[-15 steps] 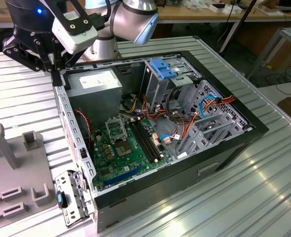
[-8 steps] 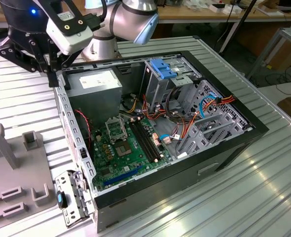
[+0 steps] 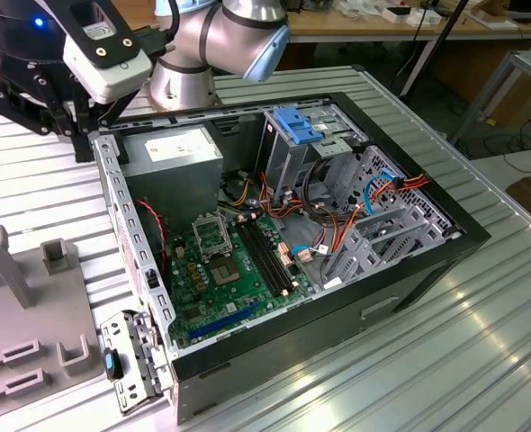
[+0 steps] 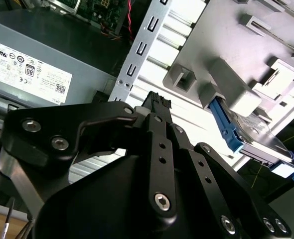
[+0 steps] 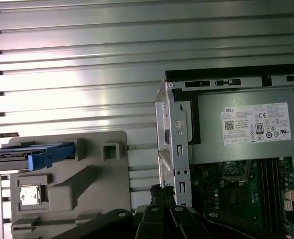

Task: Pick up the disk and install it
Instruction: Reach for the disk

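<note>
Black gripper [image 5: 162, 191], closed and empty, hangs beside the case [image 5: 179, 134], apart from the disk [image 5: 37, 155].

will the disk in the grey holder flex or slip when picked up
The disk looks like a rigid metal slab, so it probably won't flex and is likely dense. Its blue rails look like smooth plastic, perhaps slippery. Standing on edge in the grey holder, it could tip if nudged.

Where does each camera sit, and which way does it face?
Exterior view: off the arm, looking down into the computer case; arm shows.
First wrist view: on the arm, facing down at table and fixture; gripper shows.
Second wrist view: on the arm, looking past the gripper at the disk.
Both wrist views share the disk.
</note>
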`<state>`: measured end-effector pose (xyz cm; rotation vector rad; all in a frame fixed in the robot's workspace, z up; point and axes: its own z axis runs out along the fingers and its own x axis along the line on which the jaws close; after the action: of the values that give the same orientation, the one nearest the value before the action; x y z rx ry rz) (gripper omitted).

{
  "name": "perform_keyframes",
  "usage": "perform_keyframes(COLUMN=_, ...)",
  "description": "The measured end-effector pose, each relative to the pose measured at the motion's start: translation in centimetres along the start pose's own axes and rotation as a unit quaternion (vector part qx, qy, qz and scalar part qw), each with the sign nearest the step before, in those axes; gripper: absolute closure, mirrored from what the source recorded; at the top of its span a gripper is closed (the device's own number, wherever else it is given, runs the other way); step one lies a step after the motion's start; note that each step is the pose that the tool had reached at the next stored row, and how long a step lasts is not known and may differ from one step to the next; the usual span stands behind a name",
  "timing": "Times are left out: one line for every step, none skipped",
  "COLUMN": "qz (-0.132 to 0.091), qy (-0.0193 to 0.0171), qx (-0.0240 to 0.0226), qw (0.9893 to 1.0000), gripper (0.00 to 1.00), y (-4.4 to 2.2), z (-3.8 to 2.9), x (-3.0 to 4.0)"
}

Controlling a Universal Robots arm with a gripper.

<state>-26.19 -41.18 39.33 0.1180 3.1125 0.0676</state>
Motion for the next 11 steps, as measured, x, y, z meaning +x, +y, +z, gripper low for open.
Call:
perform_keyframes(qz=0.0, qy=0.0, qx=0.0, qw=1.0, gripper=0.89, y=-0.03, z=-0.01, x=0.17)
perform_keyframes(qz=0.0, qy=0.0, qx=0.0, qw=1.0, gripper=0.89, y=-0.05, z=-0.01, x=0.27)
perform_keyframes(qz=0.0, qy=0.0, qx=0.0, qw=1.0, gripper=0.89, y=-0.07, z=-0.01, x=0.36)
perform_keyframes(qz=0.0, qy=0.0, qx=0.0, qw=1.0, gripper=0.89, y=-0.1, z=-0.02, x=0.54)
perform_keyframes(qz=0.0, qy=0.0, qx=0.0, qw=1.0, gripper=0.89, y=-0.13, z=-0.02, x=0.69)
perform_keyframes(qz=0.0, qy=0.0, qx=0.0, qw=1.0, gripper=0.89, y=-0.16, z=-0.03, x=0.83)
perform_keyframes(qz=0.0, qy=0.0, qx=0.0, qw=1.0, gripper=0.89, y=-0.19, z=-0.03, x=0.97)
perform_keyframes(qz=0.0, qy=0.0, qx=0.0, qw=1.0, gripper=0.89, y=-0.22, z=-0.04, x=1.13)
perform_keyframes(qz=0.0, qy=0.0, qx=0.0, qw=1.0, gripper=0.89, y=-0.24, z=-0.04, x=1.22)
perform_keyframes(qz=0.0, qy=0.0, qx=0.0, qw=1.0, gripper=0.89, y=-0.27, z=-0.04, x=1.38)
perform_keyframes(qz=0.0, qy=0.0, qx=0.0, qw=1.0, gripper=0.89, y=-0.31, z=-0.06, x=1.59)
